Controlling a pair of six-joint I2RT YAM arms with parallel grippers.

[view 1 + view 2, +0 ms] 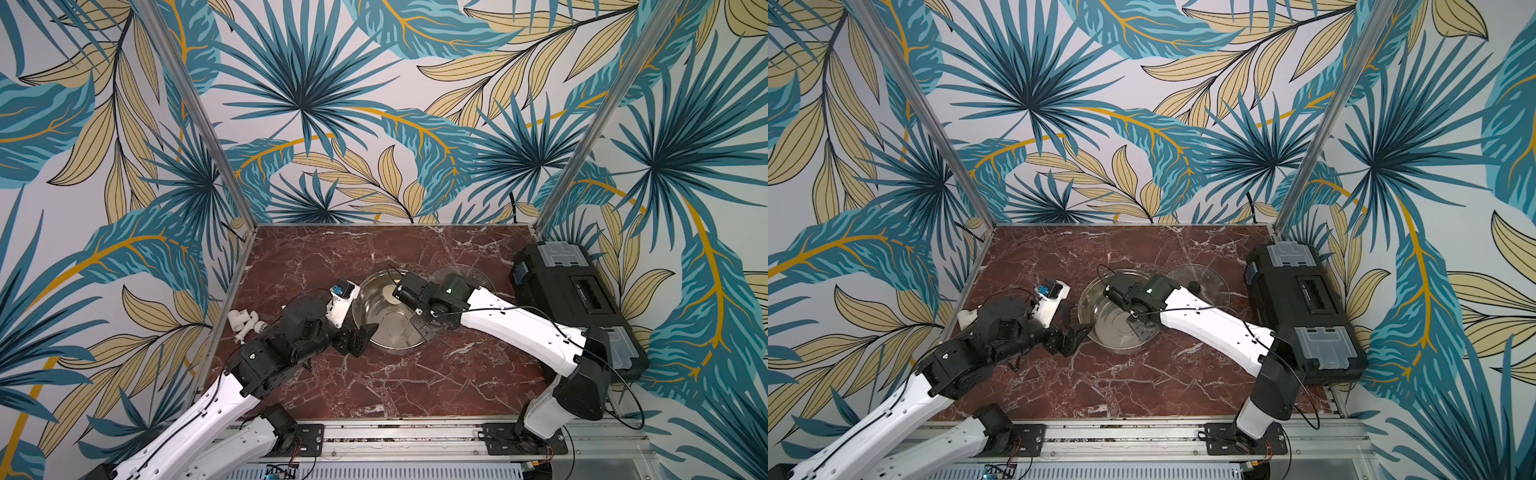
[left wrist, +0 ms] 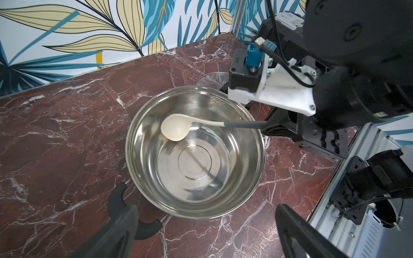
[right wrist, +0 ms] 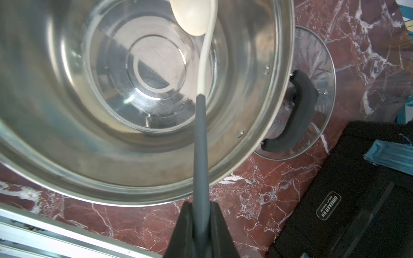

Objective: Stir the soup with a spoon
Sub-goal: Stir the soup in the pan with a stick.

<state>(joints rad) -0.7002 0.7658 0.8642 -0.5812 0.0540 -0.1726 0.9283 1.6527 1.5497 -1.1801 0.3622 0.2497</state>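
In a top view the steel pot sits mid-table, right gripper over it. Left wrist view — left gripper spread wide beside the pot, spoon inside. Right wrist view — jaws clamped on the spoon's grey handle.

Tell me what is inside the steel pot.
Inside the pot only the spoon's cream bowl shows, held by its grey handle in the right gripper. The bare steel bottom shows; no soup.
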